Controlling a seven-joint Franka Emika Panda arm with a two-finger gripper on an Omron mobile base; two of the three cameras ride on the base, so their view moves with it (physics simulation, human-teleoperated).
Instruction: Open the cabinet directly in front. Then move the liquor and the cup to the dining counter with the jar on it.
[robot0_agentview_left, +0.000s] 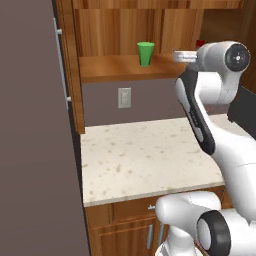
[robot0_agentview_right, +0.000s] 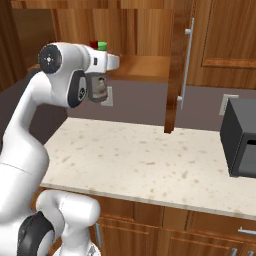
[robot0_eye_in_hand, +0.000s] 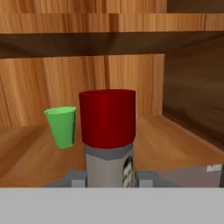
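A: Quick rundown, L to R. What's at the far left?

B: Left base view: a big dark grey panel on the left edge, then the open cabinet (robot0_agentview_left: 120, 67) w/ its wooden shelf. The cup (robot0_agentview_left: 145, 53) stands upright on that shelf, roughly mid-shelf. Below it a wall outlet (robot0_agentview_left: 124, 97) and a speckled countertop (robot0_agentview_left: 145, 155).

A: And the bottle (robot0_eye_in_hand: 108, 135)?

B: Right of the cup, apart from it. Hand view has it dead centre and very close: red cap on top, grey glass w/ a bit of label under it. Cup sits to its left and further back on the shelf. In the left base view just a bit of red cap peeks out beside the arm's wrist.

A: Gripper (robot0_eye_in_hand: 111, 179)?

B: Up at shelf height, reaching into the cabinet. Fingers (robot0_eye_in_hand: 76, 178) sit one each side of the bottle's body, part-closed, right up against the glass. Looks like a grip on the bottle; bottle is upright, can't tell if its base is on the shelf or off it.

A: Further right?

B: Right base view: the cabinet's right door (robot0_agentview_right: 175, 65) swung open toward the camera, long silver handle (robot0_agentview_right: 187, 62) on it. Past that, a dark box-shaped appliance (robot0_agentview_right: 240, 137) on the countertop at the right edge.
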